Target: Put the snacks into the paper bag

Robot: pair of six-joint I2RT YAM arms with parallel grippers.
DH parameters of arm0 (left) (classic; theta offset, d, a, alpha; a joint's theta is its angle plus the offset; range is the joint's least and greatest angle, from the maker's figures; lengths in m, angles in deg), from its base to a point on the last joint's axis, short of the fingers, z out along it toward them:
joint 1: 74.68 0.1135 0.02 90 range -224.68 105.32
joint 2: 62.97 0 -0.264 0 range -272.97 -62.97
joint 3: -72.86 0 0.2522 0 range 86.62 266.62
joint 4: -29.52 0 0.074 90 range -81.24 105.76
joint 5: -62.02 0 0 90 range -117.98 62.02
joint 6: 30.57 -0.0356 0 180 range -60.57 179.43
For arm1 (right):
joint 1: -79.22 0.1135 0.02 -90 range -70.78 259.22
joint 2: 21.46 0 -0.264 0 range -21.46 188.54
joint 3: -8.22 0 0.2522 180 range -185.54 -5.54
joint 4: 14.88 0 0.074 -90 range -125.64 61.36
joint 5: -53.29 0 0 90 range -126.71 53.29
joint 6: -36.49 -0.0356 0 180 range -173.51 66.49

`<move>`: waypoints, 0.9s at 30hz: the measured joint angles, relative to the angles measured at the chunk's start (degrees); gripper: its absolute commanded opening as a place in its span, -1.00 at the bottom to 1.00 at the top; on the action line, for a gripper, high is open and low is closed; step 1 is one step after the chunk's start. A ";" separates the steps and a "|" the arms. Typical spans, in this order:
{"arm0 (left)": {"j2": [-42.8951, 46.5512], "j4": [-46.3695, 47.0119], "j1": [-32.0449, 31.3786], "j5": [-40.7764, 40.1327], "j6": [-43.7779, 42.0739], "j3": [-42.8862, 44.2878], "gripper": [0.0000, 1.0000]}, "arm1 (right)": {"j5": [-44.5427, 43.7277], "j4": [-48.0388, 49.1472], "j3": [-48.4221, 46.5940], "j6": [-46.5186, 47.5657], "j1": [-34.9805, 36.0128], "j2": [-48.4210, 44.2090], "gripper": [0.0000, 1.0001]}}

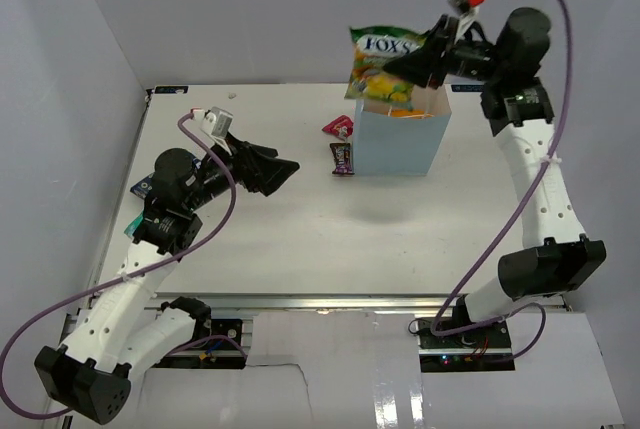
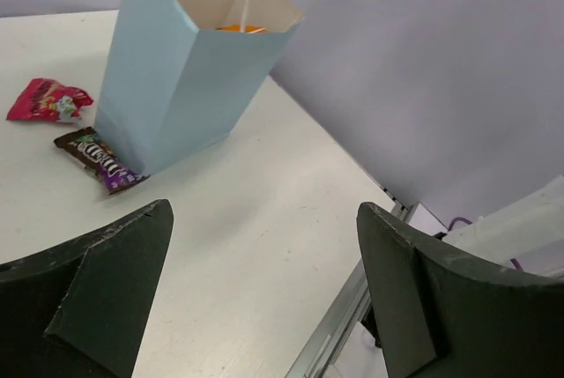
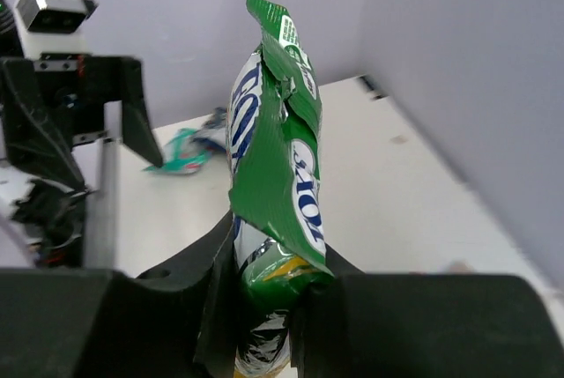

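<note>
The light-blue paper bag (image 1: 398,141) stands upright at the back of the table, right of the middle, with something orange showing inside (image 2: 240,29). My right gripper (image 1: 405,67) is shut on the green candy bag (image 1: 380,59) and holds it in the air over the bag's open top; the right wrist view shows it pinched between the jaws (image 3: 273,193). A red packet (image 1: 338,128) and a dark purple wrapper (image 1: 342,158) lie left of the paper bag. My left gripper (image 1: 290,169) is open and empty, left of them above the table.
A blue packet (image 1: 142,187) lies near the table's left edge behind my left arm. A teal packet (image 3: 181,151) shows on the table in the right wrist view. Grey walls close in the table at left, back and right.
</note>
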 measured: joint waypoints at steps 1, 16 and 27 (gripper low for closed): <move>-0.66 -1.57 0.00 -0.98 -0.26 1.01 0.91 | -0.22 0.66 -3.37 0.31 -2.29 0.63 -0.72; -3.58 -13.97 0.07 -12.35 0.55 0.72 0.91 | -12.63 -3.23 -10.71 22.08 -13.86 10.56 -0.61; -8.04 -19.89 4.96 -18.29 7.85 1.79 0.94 | -9.33 -9.81 1.03 31.85 -13.46 10.73 0.68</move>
